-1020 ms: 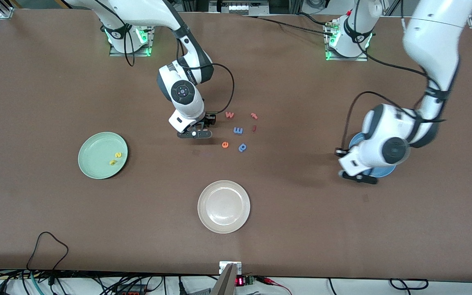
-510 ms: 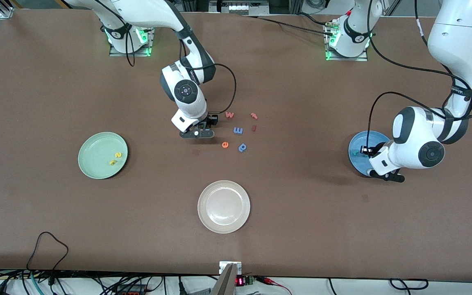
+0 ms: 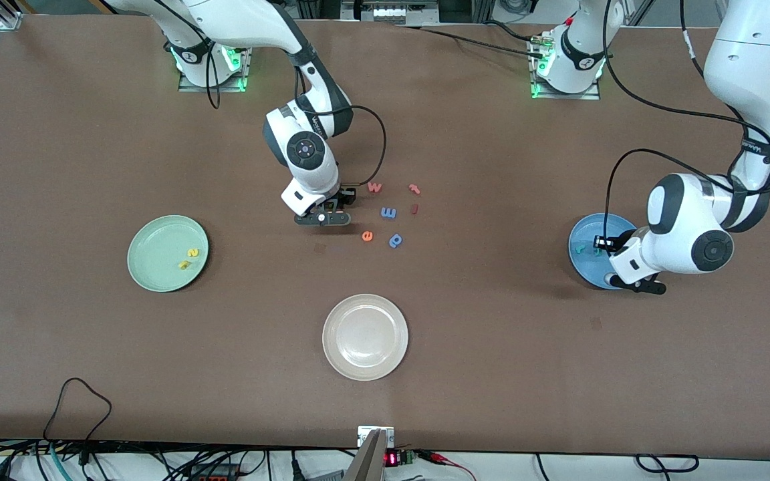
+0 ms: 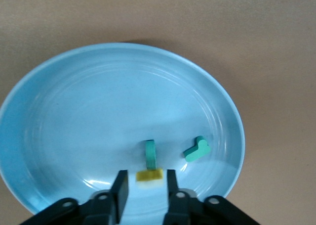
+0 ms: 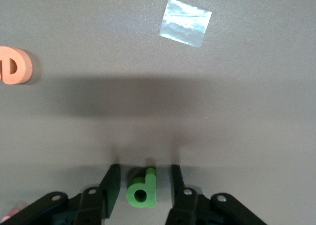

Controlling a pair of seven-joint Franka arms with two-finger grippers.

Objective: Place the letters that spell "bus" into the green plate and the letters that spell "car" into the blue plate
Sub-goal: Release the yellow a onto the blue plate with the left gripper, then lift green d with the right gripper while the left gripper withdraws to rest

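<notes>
My left gripper (image 4: 146, 186) hangs low in the blue plate (image 4: 98, 111), open, with the yellow "a" (image 4: 149, 175) lying loose between its fingers. A teal letter on its edge (image 4: 150, 154) and a teal "r" (image 4: 197, 149) lie beside it. From the front the left gripper (image 3: 600, 248) is over the blue plate (image 3: 585, 232). My right gripper (image 5: 145, 185) stands open on the table around the green "b" (image 5: 142, 190), with a gap on each side. The green plate (image 3: 158, 237) holds two yellow letters (image 3: 192, 252).
A cream plate (image 3: 365, 337) sits nearest the front camera. Loose letters lie beside the right gripper (image 3: 335, 204): a red "w" (image 3: 374, 187), a blue "m" (image 3: 388, 212), an orange "e" (image 3: 367, 235), a blue "p" (image 3: 395, 240) and two small red pieces (image 3: 414, 189).
The left arm swung over the blue plate, came down into it and opened, leaving the yellow "a" there. The right gripper settled lower around the green letter, its jaws narrowing.
</notes>
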